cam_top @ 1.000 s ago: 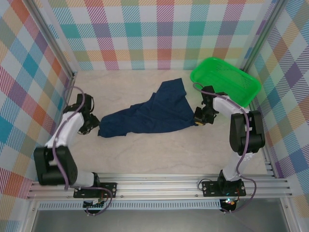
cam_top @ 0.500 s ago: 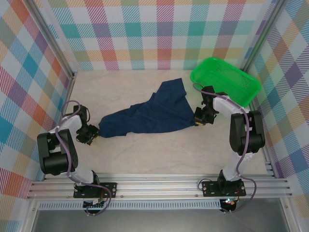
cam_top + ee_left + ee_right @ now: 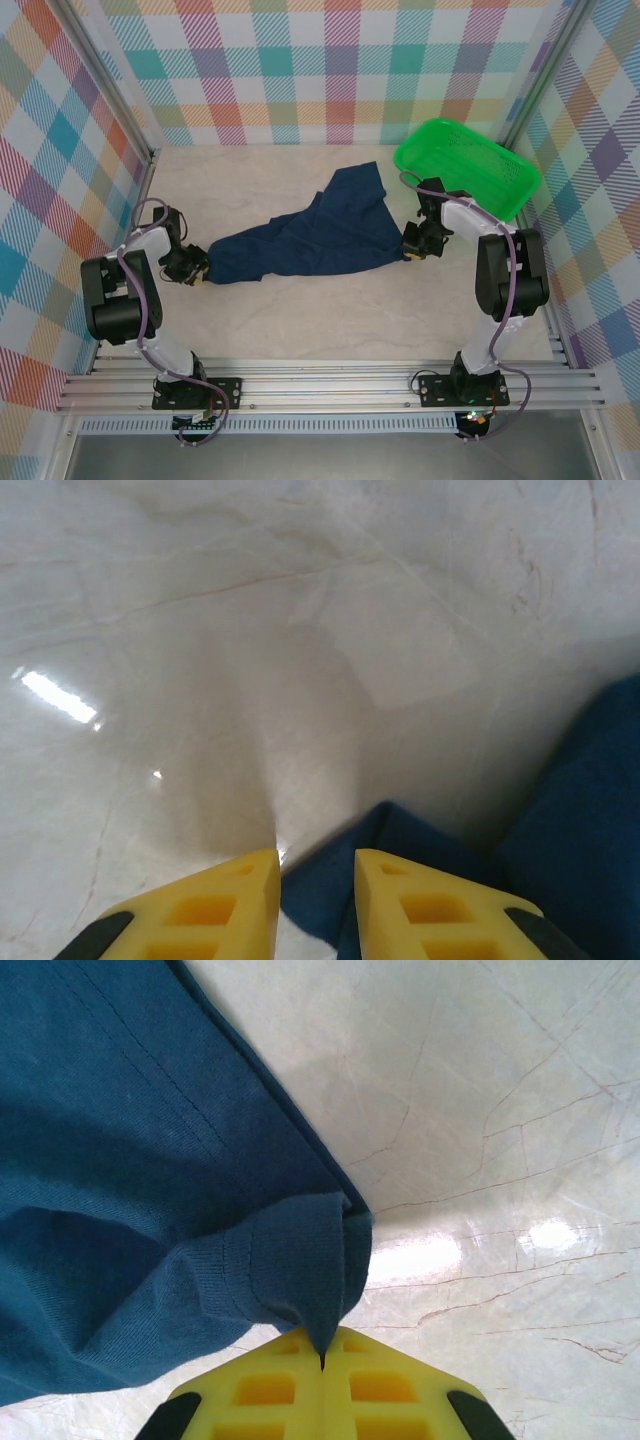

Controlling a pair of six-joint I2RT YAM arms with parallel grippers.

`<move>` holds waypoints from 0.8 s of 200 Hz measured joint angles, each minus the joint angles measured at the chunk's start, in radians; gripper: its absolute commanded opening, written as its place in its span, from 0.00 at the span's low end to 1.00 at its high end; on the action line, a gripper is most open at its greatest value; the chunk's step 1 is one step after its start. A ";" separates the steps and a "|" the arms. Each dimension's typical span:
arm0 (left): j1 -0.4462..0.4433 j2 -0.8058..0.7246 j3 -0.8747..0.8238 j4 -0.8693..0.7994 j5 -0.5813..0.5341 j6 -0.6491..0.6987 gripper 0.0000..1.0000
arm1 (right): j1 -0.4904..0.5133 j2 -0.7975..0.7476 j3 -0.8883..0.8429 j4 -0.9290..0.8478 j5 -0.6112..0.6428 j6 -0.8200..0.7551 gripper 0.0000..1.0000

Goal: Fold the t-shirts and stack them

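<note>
T-shirt [image 3: 130, 1160] pinched in right gripper [image 3: 322, 1356].

Lab booth — plaid walls [image 3: 340, 70], aluminium rails [image 3: 330, 385].

One navy t-shirt [image 3: 310, 240] and one green basket [image 3: 505, 160] lie on a single pale worktop [image 3: 300, 320], enclosed by three checked walls [image 3: 340, 70]. Two arms are bolted at its near edge, the left arm [image 3: 115, 310] and the right arm [image 3: 510, 275], one on each side. Each arm ends in one hand, the left hand [image 3: 195, 270] and the right hand [image 3: 412, 245], two in all. Each hand has two yellow fingers [image 3: 200, 915], four altogether.
</note>
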 measured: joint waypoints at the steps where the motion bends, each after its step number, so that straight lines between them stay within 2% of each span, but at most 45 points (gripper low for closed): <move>1: 0.000 0.000 0.000 0.000 0.001 0.000 0.26 | 0.000 0.000 0.000 0.000 0.000 0.000 0.00; 44: 0.000 0.008 0.000 -0.012 0.023 0.012 0.24 | 0.000 0.000 0.000 0.000 0.000 0.000 0.00; 79: 0.000 0.008 -0.002 -0.010 0.027 0.018 0.12 | 0.000 0.002 0.003 0.000 0.000 0.000 0.00; 97: 0.000 0.008 -0.003 -0.010 0.030 0.012 0.00 | 0.000 0.002 0.006 0.000 0.000 0.000 0.00; 132: 0.000 -0.021 -0.018 -0.006 0.012 0.002 0.00 | 0.000 0.002 0.007 -0.001 0.000 0.000 0.00; 160: 0.000 -0.157 -0.045 -0.053 -0.032 -0.027 0.00 | 0.000 0.002 0.010 -0.004 0.000 0.000 0.00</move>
